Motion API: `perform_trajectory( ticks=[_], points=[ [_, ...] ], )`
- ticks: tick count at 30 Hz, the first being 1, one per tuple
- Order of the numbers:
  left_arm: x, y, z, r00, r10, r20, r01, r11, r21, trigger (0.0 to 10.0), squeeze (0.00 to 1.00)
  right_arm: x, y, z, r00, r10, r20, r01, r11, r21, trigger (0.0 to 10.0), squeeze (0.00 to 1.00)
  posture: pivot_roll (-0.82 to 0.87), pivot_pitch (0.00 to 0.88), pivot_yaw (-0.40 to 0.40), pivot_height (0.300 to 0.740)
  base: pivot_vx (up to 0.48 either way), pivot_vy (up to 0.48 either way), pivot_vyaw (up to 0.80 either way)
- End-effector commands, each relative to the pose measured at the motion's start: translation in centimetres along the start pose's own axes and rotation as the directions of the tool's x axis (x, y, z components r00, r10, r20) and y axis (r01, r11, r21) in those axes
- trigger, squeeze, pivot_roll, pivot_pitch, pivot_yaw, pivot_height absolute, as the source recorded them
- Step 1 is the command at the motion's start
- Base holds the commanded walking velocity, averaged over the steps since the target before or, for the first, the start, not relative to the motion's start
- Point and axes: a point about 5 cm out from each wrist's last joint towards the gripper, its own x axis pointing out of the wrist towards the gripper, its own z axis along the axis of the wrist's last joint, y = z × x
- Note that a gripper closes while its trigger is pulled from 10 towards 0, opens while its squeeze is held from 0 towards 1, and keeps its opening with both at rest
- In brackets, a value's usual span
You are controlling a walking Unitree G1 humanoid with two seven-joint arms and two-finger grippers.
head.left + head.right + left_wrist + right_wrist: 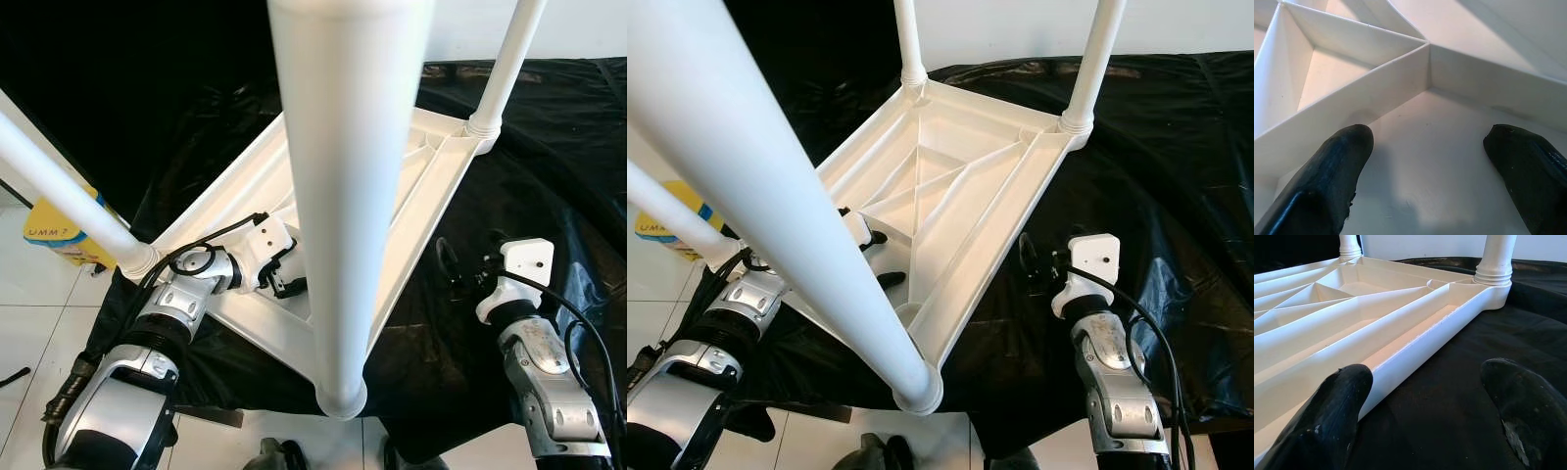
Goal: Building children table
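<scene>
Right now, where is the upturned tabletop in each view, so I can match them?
Left eye view: tabletop at centre, behind the near leg.
Right eye view: tabletop at centre, running up and right.
Left wrist view: tabletop underside, close behind the left gripper.
Right wrist view: tabletop edge beside the right gripper.
Shared landmark: the diagonal ribs.

White tiled floor, largely covered by a crumpled black plastic sheet. On the sheet lies a white children's table, upside down, ribbed underside up, legs standing upward. A yellow box lies at the sheet's left edge, partly on the tiles.
</scene>
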Motion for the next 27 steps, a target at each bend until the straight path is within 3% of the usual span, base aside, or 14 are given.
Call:
perform_trajectory(
  ticks=[1,27],
  points=[
    [-0.06,-0.85,-1.87,0.997,-0.036,-0.075,0.034,0.999,-0.037,9.3,0.0,-0.23,0.08,-0.08,1.0,-0.001,-0.009,0.001,1.0,0.002,10.0,0.0,-0.16,0.188,0.104,0.74,0.0,0.0,0.0],
    [-0.06,-0.85,-1.87,0.997,-0.036,-0.075,0.034,0.999,-0.037,9.3,0.0,-0.23,0.08,-0.08,1.0,-0.001,-0.009,0.001,1.0,0.002,10.0,0.0,-0.16,0.188,0.104,0.74,0.0,0.0,0.0]
  ],
)
